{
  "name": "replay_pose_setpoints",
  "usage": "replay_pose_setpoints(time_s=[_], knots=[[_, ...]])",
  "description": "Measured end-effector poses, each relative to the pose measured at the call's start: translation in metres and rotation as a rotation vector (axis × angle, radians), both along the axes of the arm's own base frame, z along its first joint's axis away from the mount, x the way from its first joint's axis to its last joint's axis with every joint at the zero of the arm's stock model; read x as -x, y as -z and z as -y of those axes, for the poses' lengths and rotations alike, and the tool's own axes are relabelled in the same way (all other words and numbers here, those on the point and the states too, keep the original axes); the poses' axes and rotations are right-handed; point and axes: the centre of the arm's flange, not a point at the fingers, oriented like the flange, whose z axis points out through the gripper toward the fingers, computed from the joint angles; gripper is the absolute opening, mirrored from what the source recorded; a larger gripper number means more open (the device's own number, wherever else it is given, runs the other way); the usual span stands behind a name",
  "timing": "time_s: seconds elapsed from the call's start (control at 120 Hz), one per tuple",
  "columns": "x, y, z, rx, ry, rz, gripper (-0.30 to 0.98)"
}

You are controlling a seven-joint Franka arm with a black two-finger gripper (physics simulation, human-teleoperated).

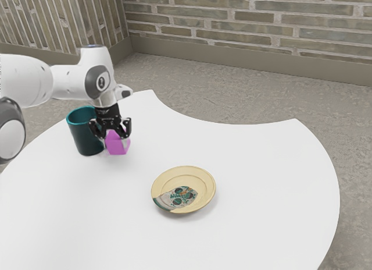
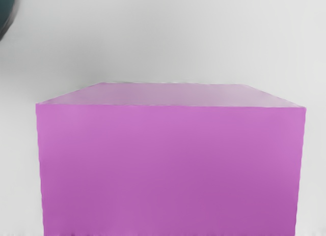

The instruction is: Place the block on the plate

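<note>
My gripper (image 1: pixel 115 133) points down at the magenta block (image 1: pixel 118 145) in the exterior view, low over its top and overlapping its upper part. Whether it grips the block cannot be made out. Large and close, the block (image 2: pixel 170 170) lies just under my hand in the wrist view. The block appears to be at table level. A yellow plate (image 1: pixel 200 180) with a patterned patch of skull-like shapes rests on the white table, off toward the exterior view's right and nearer that camera. No block is on the plate.
A dark teal cup (image 1: pixel 87 136) stands right beside the block, toward the exterior view's left; its dark edge (image 2: pixel 6 12) shows in the wrist view. The white table (image 1: pixel 261 171) has a curved, notched rim.
</note>
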Motion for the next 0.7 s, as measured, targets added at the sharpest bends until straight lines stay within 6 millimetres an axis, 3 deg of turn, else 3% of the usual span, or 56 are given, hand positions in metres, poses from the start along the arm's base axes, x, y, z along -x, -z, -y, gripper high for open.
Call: replay_pose_setpoints(time_s=[0.192,0.417,0.7], knots=[[0.001,-0.018,0.083,0.01,0.109,-0.003,0.32],[0.01,-0.014,0.17,0.012,0.204,-0.029,0.3],[0.03,-0.004,0.249,-0.005,0.272,-0.061,0.3]])
